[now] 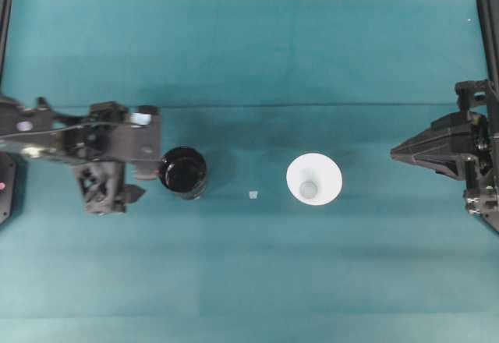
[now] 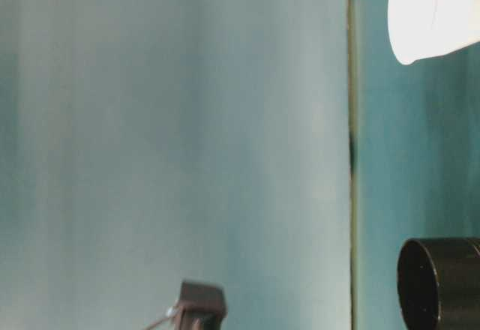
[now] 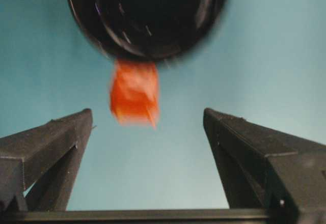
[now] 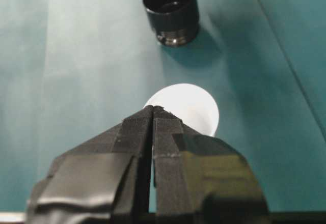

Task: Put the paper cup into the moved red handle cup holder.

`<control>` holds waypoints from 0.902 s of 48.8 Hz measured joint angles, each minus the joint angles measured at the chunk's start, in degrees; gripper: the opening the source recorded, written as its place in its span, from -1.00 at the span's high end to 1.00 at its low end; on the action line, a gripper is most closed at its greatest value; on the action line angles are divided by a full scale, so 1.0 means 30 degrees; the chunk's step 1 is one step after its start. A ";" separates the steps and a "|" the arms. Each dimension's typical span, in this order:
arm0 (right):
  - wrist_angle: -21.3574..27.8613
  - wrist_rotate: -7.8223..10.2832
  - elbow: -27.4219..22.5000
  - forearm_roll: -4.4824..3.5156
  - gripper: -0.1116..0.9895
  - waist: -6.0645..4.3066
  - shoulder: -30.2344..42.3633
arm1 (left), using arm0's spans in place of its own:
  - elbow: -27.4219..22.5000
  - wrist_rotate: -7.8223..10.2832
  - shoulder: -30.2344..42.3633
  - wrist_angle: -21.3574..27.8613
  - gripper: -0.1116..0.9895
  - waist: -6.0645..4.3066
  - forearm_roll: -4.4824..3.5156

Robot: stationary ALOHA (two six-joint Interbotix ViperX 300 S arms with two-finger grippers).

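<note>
Overhead, on a teal cloth-covered table [image 1: 249,281]: glossy black round cup holder with a small orange-red handle tab [image 1: 183,172] left of centre, upright, mouth empty. White conical paper cup [image 1: 313,179] right of centre, upright, well apart from the holder, a tiny pale scrap [image 1: 253,195] between them. Left gripper [image 3: 147,119] spread wide and empty, just beside the holder, the blurred red tab between its fingers but untouched. Right gripper [image 4: 153,113] closed tight, fingertips together, holding nothing, parked at the right edge, well short of the cup. Likely next: move the left gripper onto the red tab first, then open the right jaws, approach the cup low, pinch the thin wall gently to avoid crushing, lift clear, centre over the holder's mouth, lower straight.
</note>
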 measured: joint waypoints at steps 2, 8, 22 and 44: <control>0.0029 0.0000 0.0000 0.0000 0.98 0.0000 0.0000 | -0.0234 0.0146 0.0322 0.0000 -0.96 0.0029 0.0000; 0.0000 0.0000 0.0029 0.0000 0.98 0.0000 0.0000 | -0.0586 0.0264 0.1113 -0.0029 -0.96 0.0059 0.0000; 0.0029 0.0000 0.0000 0.0000 0.98 -0.0029 0.0000 | -0.0557 0.0293 0.1494 -0.0176 -0.91 0.0059 0.0000; 0.0059 0.0000 0.0029 0.0000 0.98 0.0000 0.0000 | -0.0557 0.0352 0.1465 -0.0439 0.33 0.0088 0.0000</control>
